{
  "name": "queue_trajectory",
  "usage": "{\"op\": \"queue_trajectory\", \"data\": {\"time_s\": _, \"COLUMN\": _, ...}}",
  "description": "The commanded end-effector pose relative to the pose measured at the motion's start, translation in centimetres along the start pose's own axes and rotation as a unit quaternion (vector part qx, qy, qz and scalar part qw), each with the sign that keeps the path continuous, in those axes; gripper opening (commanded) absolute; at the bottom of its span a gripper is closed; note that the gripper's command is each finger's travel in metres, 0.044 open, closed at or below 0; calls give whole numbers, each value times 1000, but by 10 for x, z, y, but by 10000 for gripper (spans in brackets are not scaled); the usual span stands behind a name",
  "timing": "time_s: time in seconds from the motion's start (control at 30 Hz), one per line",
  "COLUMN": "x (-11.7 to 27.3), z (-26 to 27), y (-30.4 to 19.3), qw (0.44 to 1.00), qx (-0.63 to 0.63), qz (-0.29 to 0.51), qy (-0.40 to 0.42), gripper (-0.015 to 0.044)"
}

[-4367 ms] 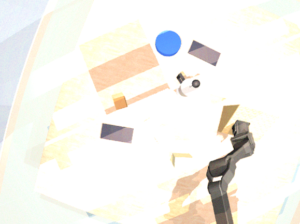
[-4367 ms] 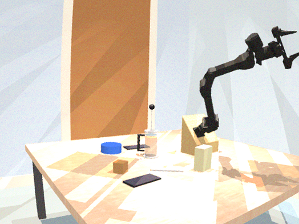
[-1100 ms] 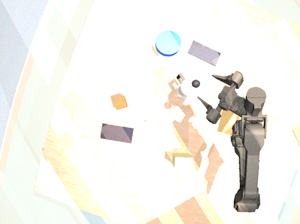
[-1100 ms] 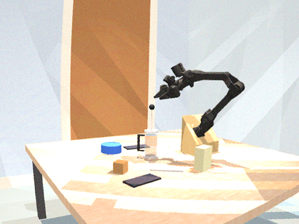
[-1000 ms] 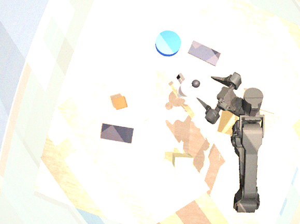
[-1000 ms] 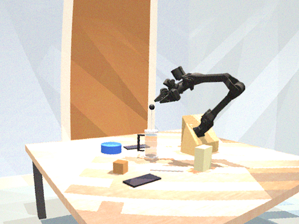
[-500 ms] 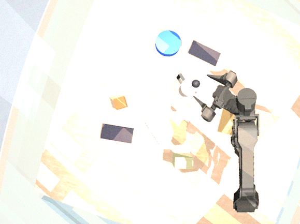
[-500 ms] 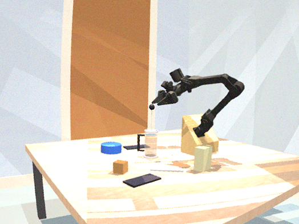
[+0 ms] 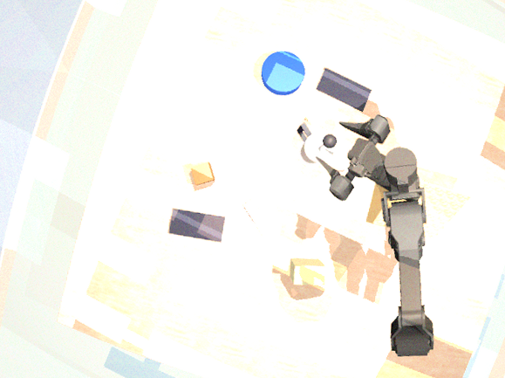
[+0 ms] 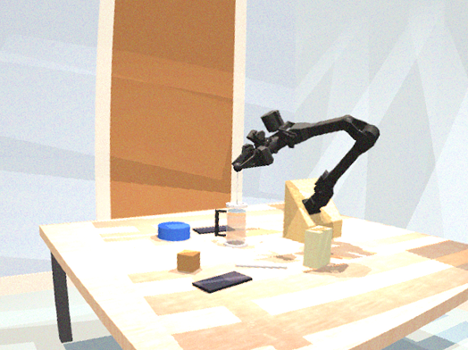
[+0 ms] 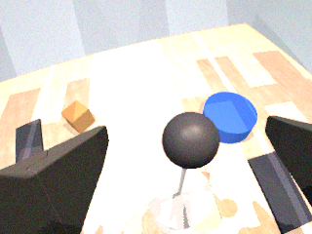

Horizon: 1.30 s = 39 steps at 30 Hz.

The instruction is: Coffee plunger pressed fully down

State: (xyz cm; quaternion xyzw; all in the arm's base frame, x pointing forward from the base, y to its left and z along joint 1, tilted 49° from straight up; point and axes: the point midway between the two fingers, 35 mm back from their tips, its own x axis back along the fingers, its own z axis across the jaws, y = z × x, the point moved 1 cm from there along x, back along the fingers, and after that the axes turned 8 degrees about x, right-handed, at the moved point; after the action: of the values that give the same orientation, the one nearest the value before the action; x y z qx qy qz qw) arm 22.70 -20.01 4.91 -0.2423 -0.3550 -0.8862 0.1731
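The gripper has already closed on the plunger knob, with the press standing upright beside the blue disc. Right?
Not quite. The gripper is open, its fingers standing wide on either side of the plunger knob without touching it, as the wrist view shows. The press does stand upright beside the blue disc.
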Motion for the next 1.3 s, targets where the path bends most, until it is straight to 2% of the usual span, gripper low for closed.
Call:
{"op": "queue_trajectory", "data": {"time_s": 0.0, "x": -3, "z": -1, "y": -1, "qw": 1000, "qx": -4, "qz": 0, "qy": -2, "gripper": 388}}
{"op": "queue_trajectory", "data": {"time_s": 0.33, "x": -3, "z": -1, "y": -1, "qw": 1000, "qx": -4, "qz": 0, "qy": -2, "gripper": 128}}
{"op": "queue_trajectory", "data": {"time_s": 1.27, "x": -21, "z": -2, "y": -21, "qw": 1000, "qx": -3, "qz": 2, "qy": -3, "gripper": 128}}
